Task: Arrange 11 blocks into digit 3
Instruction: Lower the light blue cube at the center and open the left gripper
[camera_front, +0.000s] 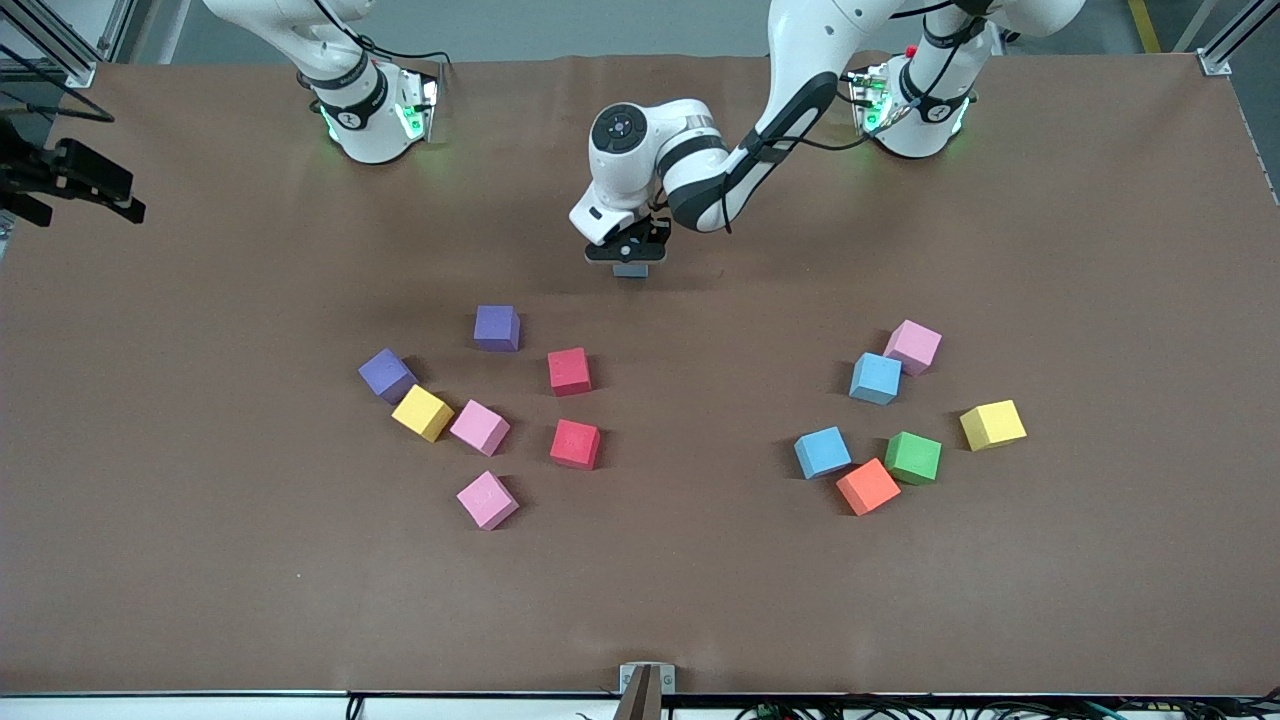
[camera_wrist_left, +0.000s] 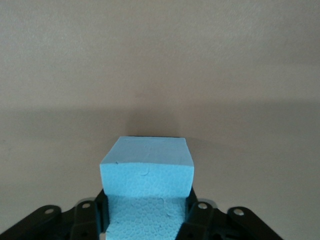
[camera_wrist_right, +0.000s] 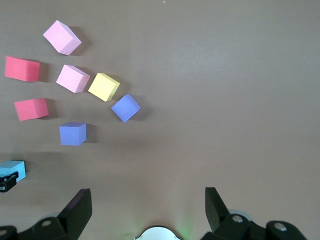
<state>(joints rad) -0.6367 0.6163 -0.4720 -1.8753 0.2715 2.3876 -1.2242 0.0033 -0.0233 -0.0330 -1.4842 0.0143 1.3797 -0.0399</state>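
Letting go of pebbly foam blue cube (camera_wrist_left: 146, 172), left gripper (camera_front: 628, 262), seemingly grounded

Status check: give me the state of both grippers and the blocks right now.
Left gripper: letting go of a light blue foam cube, at the table's middle.
Right gripper: open, empty, moving.
Other coloured foam cubes: loose in two scattered groups.
Digit 3: not yet started.

Two loose groups of blocks lie on the table (camera_front: 200, 600), one (camera_front: 480, 400) toward the right arm's end, the other (camera_front: 890, 420) toward the left arm's end, well apart. A single block (camera_front: 631, 268) sits between them, farther from the front camera.
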